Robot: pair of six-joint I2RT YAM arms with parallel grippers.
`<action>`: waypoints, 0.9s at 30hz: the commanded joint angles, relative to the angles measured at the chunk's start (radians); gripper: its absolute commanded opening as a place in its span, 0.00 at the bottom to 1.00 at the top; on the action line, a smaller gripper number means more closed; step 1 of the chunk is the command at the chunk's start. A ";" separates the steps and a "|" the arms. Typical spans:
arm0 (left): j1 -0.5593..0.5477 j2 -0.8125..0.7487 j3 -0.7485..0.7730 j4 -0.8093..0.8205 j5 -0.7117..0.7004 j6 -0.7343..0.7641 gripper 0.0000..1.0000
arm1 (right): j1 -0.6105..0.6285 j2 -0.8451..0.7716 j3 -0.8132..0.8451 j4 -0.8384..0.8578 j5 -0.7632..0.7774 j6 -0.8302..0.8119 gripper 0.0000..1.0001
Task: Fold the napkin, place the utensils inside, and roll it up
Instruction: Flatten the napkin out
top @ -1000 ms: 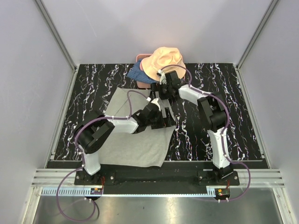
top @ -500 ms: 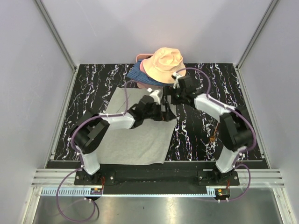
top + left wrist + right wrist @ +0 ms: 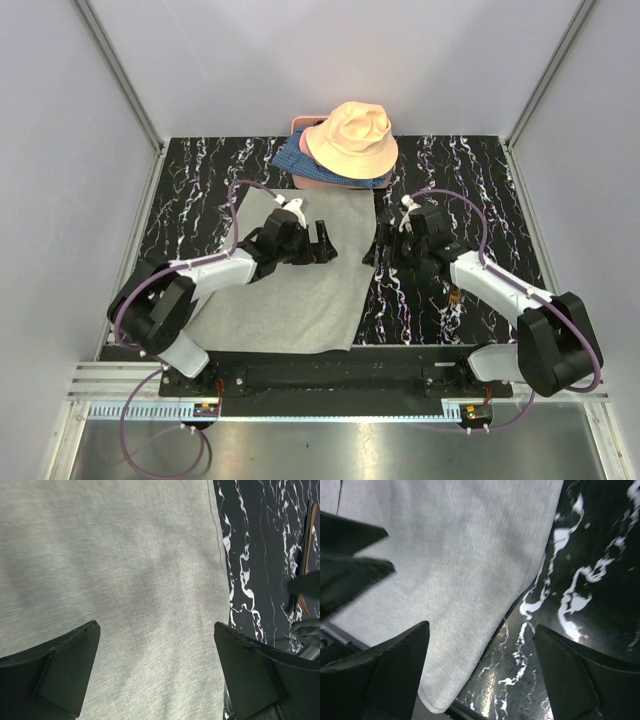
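The light-grey napkin lies spread flat on the black marbled table. My left gripper hovers open over the napkin's far right part; in its wrist view only cloth shows between the fingers of the gripper. My right gripper stands open at the napkin's right edge, and its wrist view shows the gripper straddling the cloth's edge and bare table. A copper-brown utensil lies on the table right of the napkin, with a bit showing under the right forearm.
A peach bucket hat sits on blue patterned fabric at the back middle, just beyond the napkin. Grey walls enclose the table on three sides. The left gripper's dark fingers show in the right wrist view.
The right gripper has drawn back from near the hat. The left moved left over the napkin, and the right arm swung right and nearer, to the napkin's right edge.
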 commanded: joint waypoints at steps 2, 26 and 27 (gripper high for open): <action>0.066 -0.095 -0.001 -0.089 -0.174 0.074 0.99 | 0.010 -0.021 -0.080 0.078 -0.170 0.129 0.86; 0.356 -0.086 -0.257 0.030 -0.065 0.056 0.99 | 0.197 0.038 0.024 0.022 -0.134 0.235 0.09; 0.379 -0.091 -0.264 0.030 -0.067 0.060 0.99 | 0.206 0.011 0.052 -0.018 -0.114 0.226 0.09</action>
